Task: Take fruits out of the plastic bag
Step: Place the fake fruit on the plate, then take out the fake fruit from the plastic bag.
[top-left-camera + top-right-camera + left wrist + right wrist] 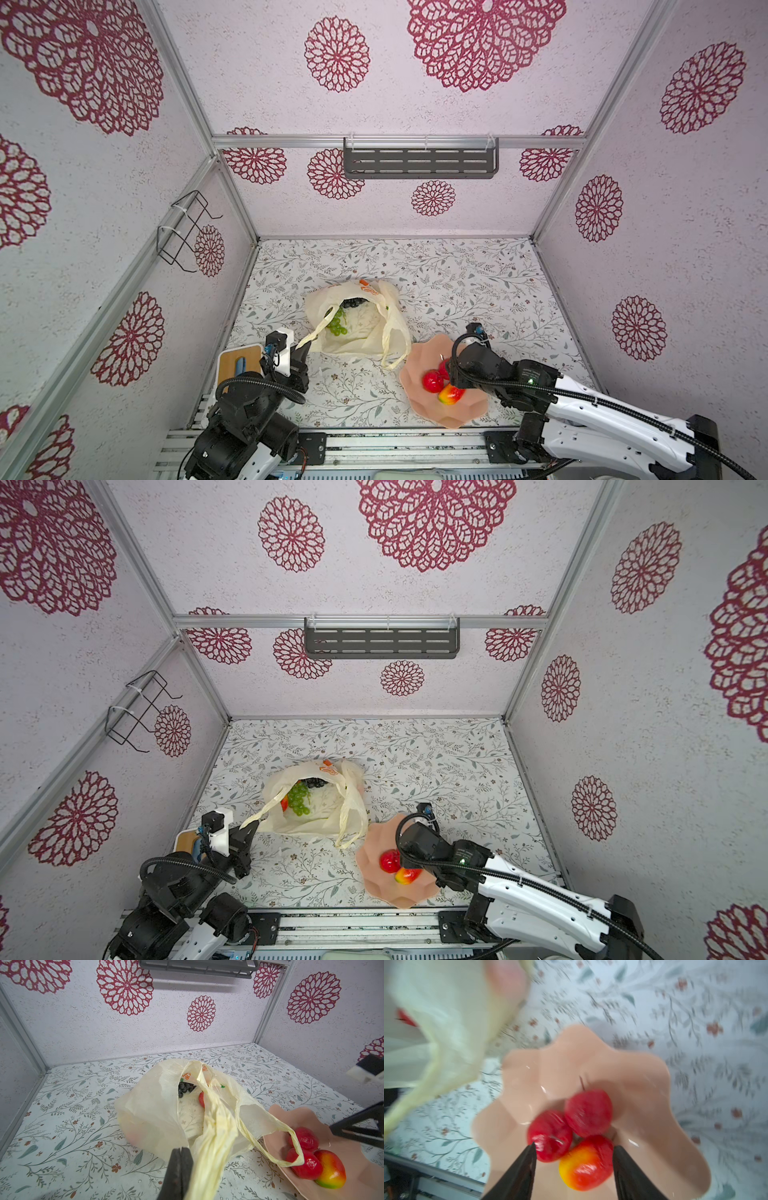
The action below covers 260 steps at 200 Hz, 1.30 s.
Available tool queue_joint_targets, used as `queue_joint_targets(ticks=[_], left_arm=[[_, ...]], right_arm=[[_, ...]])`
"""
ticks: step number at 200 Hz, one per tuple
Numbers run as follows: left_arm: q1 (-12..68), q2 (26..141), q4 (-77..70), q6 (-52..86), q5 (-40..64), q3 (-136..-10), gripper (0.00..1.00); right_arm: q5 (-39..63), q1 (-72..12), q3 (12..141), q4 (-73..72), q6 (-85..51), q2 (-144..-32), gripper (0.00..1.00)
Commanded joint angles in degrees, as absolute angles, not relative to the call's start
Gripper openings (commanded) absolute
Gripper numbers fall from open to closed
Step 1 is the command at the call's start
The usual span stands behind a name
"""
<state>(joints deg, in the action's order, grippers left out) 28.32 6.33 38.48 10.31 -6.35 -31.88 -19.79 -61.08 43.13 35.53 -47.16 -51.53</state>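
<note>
One crinkly bag (361,332) handle (318,328), taut, clamped in my left gripper (301,347); mouth faces me. Right gripper (573,1147) apart over mango (583,1169).

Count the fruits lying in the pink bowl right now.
3. One red apple and a second red apple sit side by side in the bowl; a red-yellow mango lies against both. None seem hidden.
</note>
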Motion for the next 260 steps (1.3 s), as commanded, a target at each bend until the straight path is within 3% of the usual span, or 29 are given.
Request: queue_joint_targets(ticks=[1,33,70,88,113,158,230,249,260], left_arm=[[27.9,6.1,37.3,8.7,-3.1,-31.2,0.0],[28.0,6.5,37.2,8.0,-0.3,-31.3,0.0],[28.2,4.5,37.7,7.4,0.3,-31.3,0.0],[28.0,3.7,37.7,8.1,-4.1,-31.7,0.29],[27.6,2.4,36.5,8.2,-3.2,-31.9,0.36],[27.6,3.2,34.2,8.6,-1.7,-32.8,0.38],[27.7,9.4,28.1,8.1,-2.0,-34.0,0.39],[27.6,12.1,28.9,8.2,-2.2,-35.4,0.36],[27.6,13.2,29.5,8.4,-2.9,-36.3,0.27]], right_arm=[[-20.5,-61.2,50.2,20.4,-25.6,-57.2,0.52],[-9.6,-61.2,61.9,6.3,-7.2,-75.9,0.42],[-1.4,-61.3,72.2,0.8,0.6,-94.1,0.26],[-1.3,-61.1,74.6,-3.1,0.9,-99.8,0.26],[-0.9,-61.1,81.4,-3.2,1.7,-107.7,0.31],[10.1,-61.6,88.0,-3.8,2.2,-113.7,0.38],[15.6,-62.5,84.7,-0.5,5.8,-113.7,0.34],[16.3,-63.0,84.6,0.7,7.3,-113.8,0.32],[16.0,-63.1,84.2,1.0,8.0,-113.8,0.31]])
